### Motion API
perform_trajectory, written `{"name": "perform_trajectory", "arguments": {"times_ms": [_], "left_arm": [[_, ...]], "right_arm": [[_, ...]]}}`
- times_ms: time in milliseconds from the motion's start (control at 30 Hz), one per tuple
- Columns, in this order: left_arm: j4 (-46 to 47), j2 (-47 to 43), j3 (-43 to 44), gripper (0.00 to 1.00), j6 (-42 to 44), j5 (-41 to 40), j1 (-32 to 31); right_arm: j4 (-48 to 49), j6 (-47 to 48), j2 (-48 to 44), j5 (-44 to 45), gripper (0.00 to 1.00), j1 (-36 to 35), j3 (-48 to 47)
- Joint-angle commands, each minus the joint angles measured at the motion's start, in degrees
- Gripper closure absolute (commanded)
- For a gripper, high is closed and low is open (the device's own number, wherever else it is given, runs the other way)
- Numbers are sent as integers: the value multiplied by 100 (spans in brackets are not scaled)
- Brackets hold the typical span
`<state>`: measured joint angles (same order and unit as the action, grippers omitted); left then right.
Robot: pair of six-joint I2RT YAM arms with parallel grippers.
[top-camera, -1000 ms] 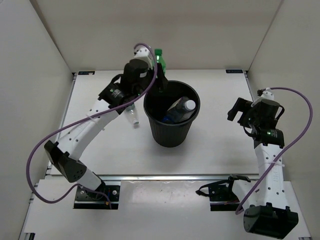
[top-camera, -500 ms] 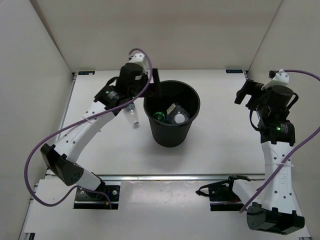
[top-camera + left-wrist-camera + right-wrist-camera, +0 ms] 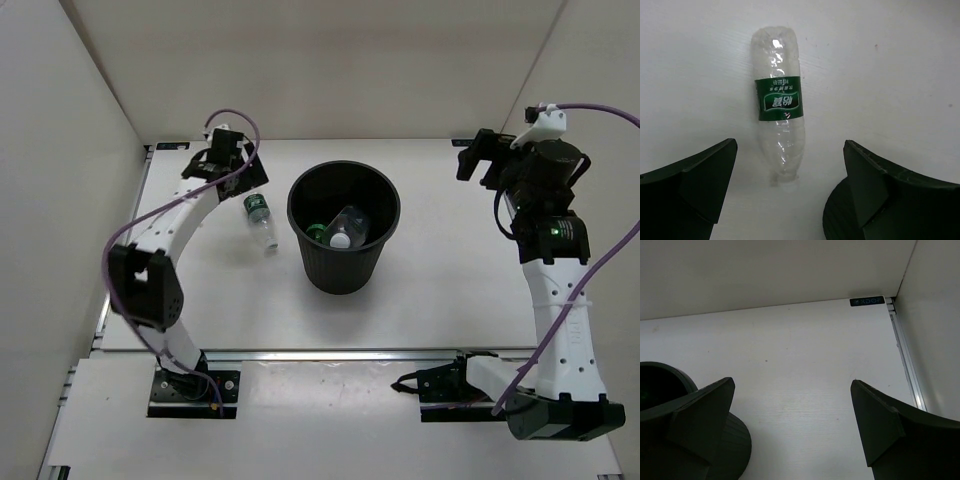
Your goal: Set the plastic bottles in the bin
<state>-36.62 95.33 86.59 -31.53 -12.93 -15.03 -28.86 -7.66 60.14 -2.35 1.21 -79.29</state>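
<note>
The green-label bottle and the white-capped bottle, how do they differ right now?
The green-label bottle lies flat on the table, outside the bin; the white-capped bottle is already inside it. The green-label bottle is under the open left gripper; the white-capped bottle has no gripper near it. Both are small and clear plastic.

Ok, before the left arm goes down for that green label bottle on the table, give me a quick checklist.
1. Jaws of left gripper open: ok, wide and empty.
2. Aim at green-label bottle: ok, it lies flat on the table, centred between the fingers.
3. That bottle apart from the bin: ok, left of it, not touching.
4. Room in the bin: ok, upright, dropped bottles low inside.
5. Position of right gripper: ok, open, empty, far right.
</note>
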Motion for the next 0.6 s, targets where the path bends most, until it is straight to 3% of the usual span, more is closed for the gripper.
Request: {"name": "perform_trajectory", "arguments": {"times_ms": [0, 200, 567], "left_arm": [[357, 484, -37, 1, -99, 387, -9], [59, 1505, 692, 1, -292, 194, 34], [155, 2410, 824, 1, -582, 344, 140]], "right_arm": [[320, 11, 94, -99, 1, -77, -219], [460, -120, 533, -485, 1, 247, -271], [698, -192, 973, -1030, 1, 441, 0]]}}
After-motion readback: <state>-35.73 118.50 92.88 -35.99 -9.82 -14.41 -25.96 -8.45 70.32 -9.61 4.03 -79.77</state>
